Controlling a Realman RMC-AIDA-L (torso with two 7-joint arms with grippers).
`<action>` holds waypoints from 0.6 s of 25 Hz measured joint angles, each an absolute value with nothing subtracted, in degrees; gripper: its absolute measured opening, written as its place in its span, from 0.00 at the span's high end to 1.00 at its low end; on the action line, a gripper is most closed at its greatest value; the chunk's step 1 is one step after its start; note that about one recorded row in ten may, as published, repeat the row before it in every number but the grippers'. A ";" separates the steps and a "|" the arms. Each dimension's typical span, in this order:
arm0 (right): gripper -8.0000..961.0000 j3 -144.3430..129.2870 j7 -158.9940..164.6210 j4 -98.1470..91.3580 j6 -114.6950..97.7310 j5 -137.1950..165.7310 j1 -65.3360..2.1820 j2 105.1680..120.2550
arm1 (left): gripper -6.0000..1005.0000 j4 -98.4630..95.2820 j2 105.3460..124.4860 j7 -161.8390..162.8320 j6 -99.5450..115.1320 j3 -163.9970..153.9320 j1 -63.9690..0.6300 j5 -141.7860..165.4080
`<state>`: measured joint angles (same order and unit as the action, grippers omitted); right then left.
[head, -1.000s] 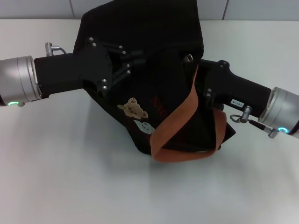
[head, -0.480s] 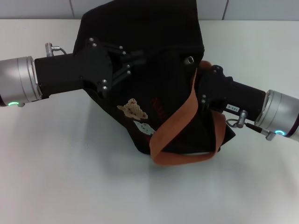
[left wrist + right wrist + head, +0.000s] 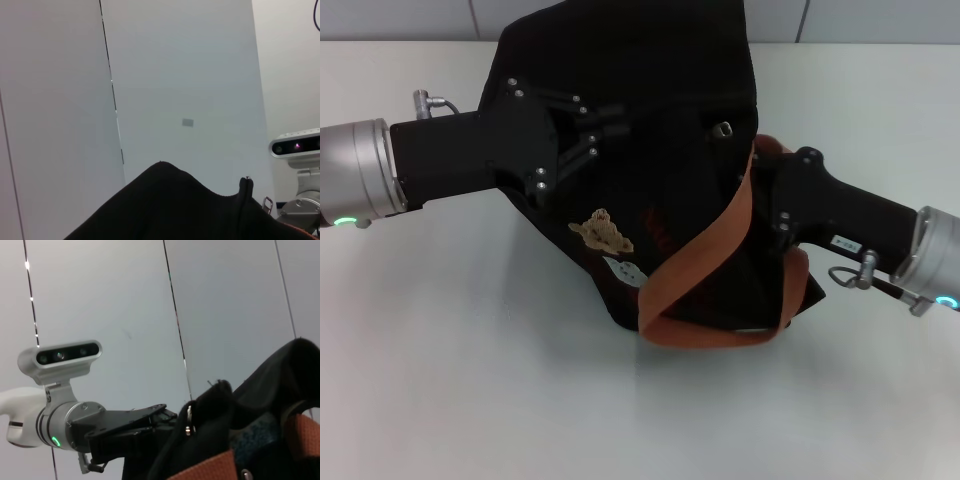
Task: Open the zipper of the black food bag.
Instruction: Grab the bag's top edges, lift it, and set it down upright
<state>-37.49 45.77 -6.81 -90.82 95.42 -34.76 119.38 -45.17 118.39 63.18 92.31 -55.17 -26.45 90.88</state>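
the black food bag (image 3: pixel 650 150) stands on the white table (image 3: pixel 470 380), between the two arms, its fabric slumped and creased. a tan bear patch (image 3: pixel 604 231) and a white cloud patch (image 3: pixel 625 270) show on its near face, with faint red lettering beside them. one orange strap (image 3: pixel 705 262) runs diagonally down the near face and loops along the bag's lower edge.

the left gripper (image 3: pixel 605 135) reaches in from the left side and presses against the upper part of the bag. its black fingers (image 3: pixel 590 128) lie against the black fabric near the top edge; they are clenched on the cloth. in the right wrist view the same gripper (image 3: pixel 167 420) meets the bag's raised top fold.

the right gripper (image 3: pixel 760 190) comes in from the right side, its black housing touching the bag's right flank just beside the orange strap. its fingertips are hidden by fabric and strap, so its state cannot be told.

the zipper (image 3: pixel 724 128) shows as a small silvery pull tab on the bag's upper right, near the right gripper and apart from the left one. the tab also appears in the left wrist view (image 3: pixel 268 204) and in the right wrist view (image 3: pixel 189 420), hanging at the top edge of the fabric.
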 joint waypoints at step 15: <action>0.93 -34.45 48.58 -10.98 -92.62 95.04 -30.71 119.31 | 0.90 -45.18 118.38 63.10 94.10 -53.50 -25.93 90.78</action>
<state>-34.45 48.58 -10.98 -92.62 95.04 -30.71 119.31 -45.18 118.38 63.10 94.10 -53.50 -25.93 90.78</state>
